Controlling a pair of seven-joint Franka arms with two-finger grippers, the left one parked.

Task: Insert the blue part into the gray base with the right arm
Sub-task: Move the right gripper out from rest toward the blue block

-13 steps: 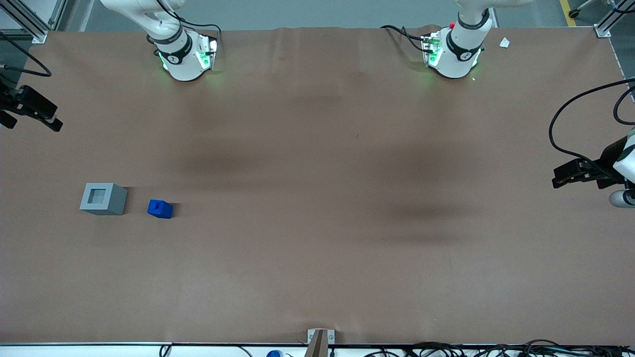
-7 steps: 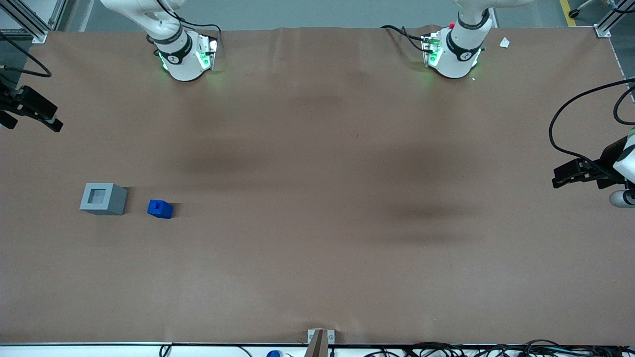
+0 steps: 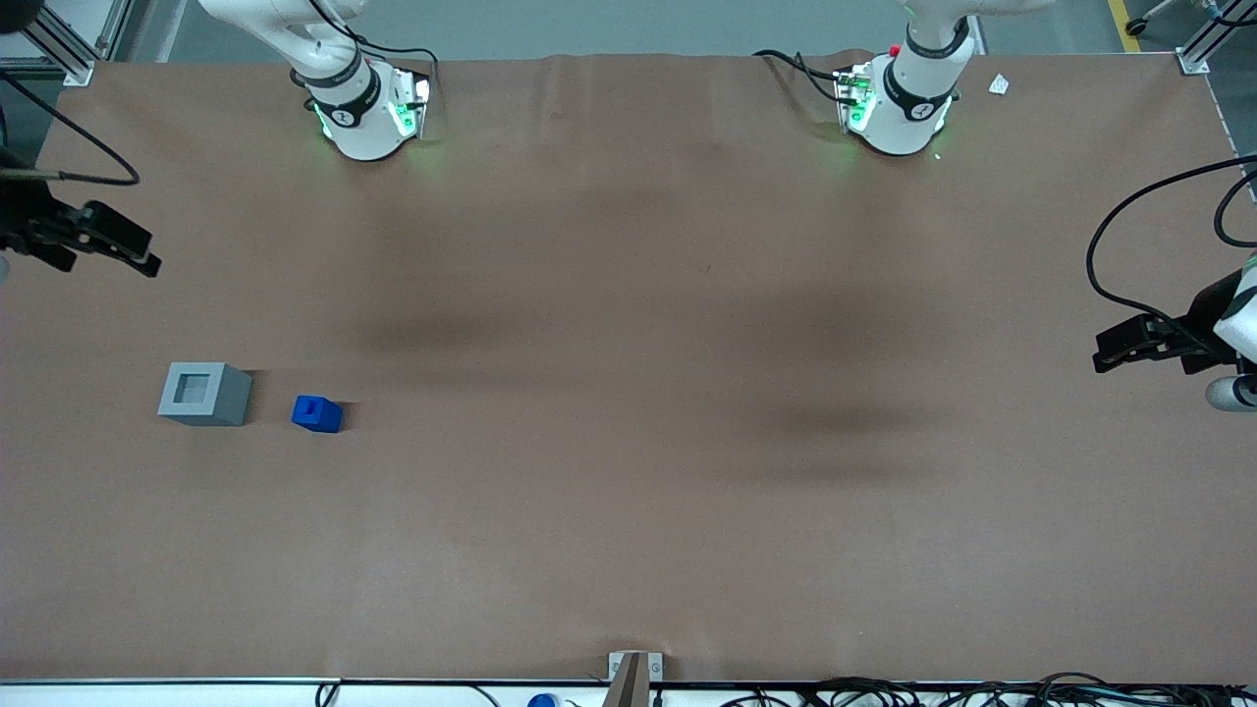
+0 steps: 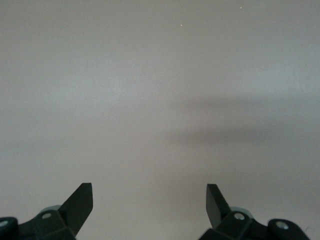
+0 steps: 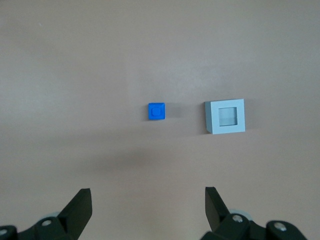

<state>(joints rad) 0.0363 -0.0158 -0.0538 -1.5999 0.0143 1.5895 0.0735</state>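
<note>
I see one blue part (image 3: 317, 413) just beside one gray base (image 3: 204, 393), apart | open bench (image 3: 628, 511) around the base | my gripper (image 3: 137, 257) high above the base, spread wide, empty

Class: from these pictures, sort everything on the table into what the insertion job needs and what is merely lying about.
Needed:
blue part, beside the base
gray base, recess empty
gripper, open, farther from the front camera than both

Lying about:
white scrap near the parked arm's base

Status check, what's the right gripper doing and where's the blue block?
Black two-finger gripper open, high above the table, holding nothing. Small blue plastic block untouched beside light-gray recessed cube. Recess empty, nothing between them.
</note>
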